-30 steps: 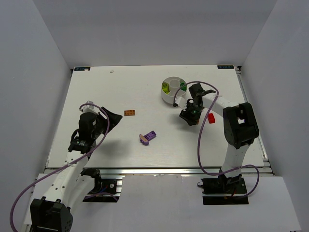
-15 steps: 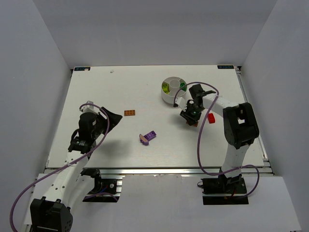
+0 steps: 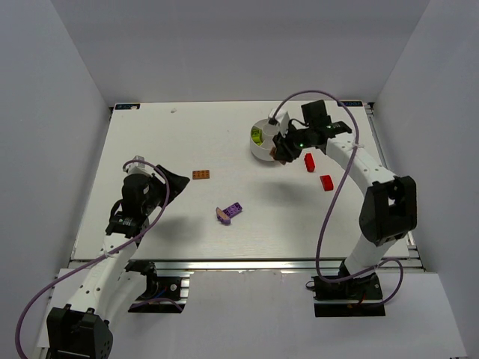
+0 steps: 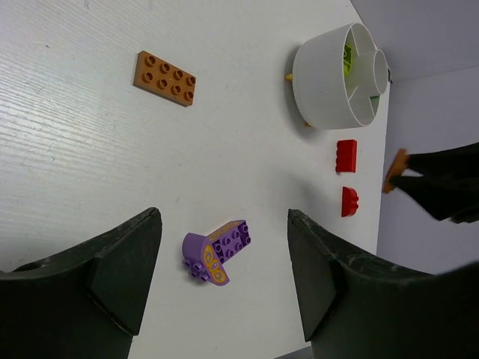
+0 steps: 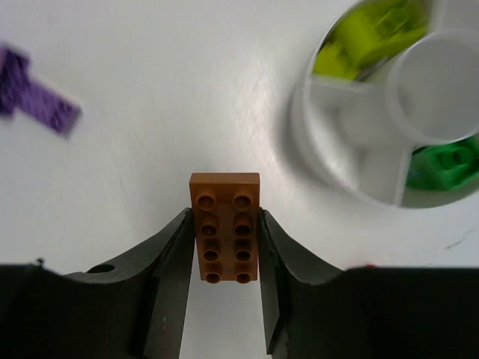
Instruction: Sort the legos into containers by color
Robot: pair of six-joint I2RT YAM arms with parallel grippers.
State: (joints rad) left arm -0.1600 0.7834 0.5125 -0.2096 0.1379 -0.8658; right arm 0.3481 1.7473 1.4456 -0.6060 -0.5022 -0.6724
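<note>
- Orange brick (image 5: 224,235) — two studs wide, four long — is pinched by its long sides between the fingers of the right gripper (image 3: 280,152), held above the table (image 3: 165,134) just beside the white dish (image 3: 259,149).
- Inside the dish, yellow-green legos (image 5: 363,37) fill one wedge and dark green legos (image 5: 445,164) lie in another.
- To the left of a purple piece (image 4: 217,250), the left gripper (image 4: 222,224) hovers with fingers spread wide, gripping nothing.
- Loose on the table: an orange plate (image 4: 165,78) and two red bricks (image 4: 346,155) — both beside the dish.
</note>
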